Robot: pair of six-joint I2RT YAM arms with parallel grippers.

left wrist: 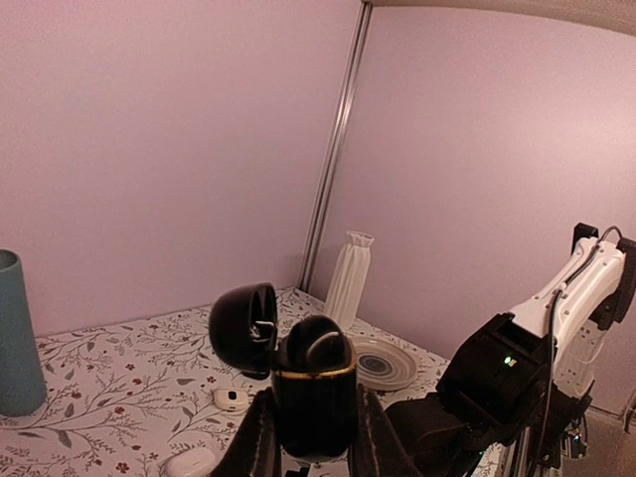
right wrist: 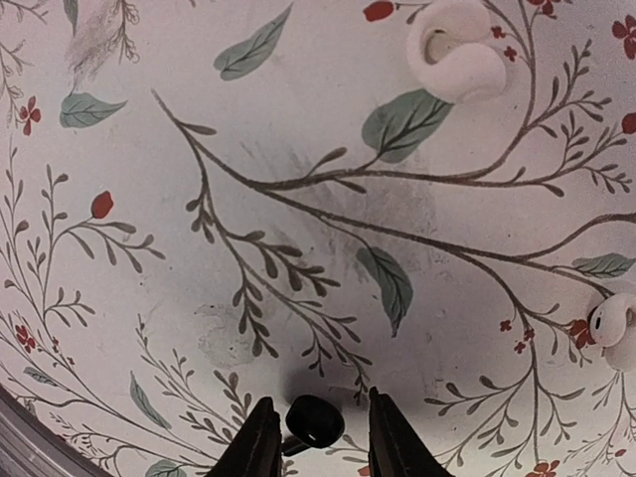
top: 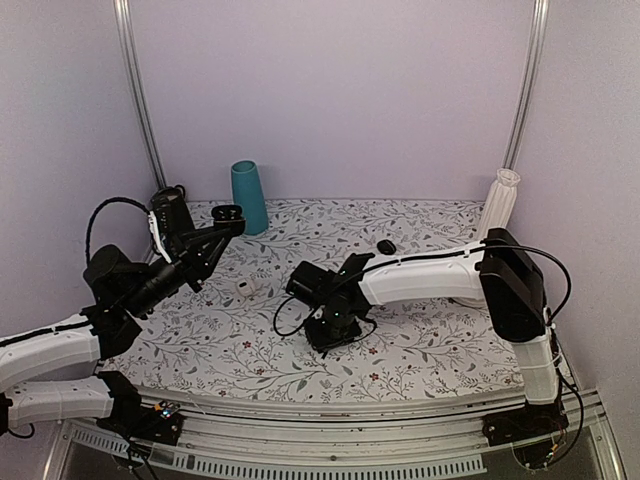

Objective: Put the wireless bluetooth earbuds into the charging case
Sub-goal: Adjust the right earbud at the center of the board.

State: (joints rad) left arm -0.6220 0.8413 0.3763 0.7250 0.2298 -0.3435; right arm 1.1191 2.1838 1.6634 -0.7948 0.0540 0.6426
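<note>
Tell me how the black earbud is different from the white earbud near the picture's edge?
The black earbud is dark; the white earbud is pale. The black earbud sits between the fingers of the right pincer; the white earbud lies alone, away from it. The white earbud is cut off by the picture's edge; the black earbud is not. Both are small and rounded.

one charging case (left wrist: pixel 314 402), one cup (top: pixel 248 197), one vase (top: pixel 499 203)

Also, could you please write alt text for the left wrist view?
The left gripper holds the black charging case upright, lid open, above a floral tablecloth. Behind stand a teal cup and a white ribbed vase; the right arm is at right.
</note>
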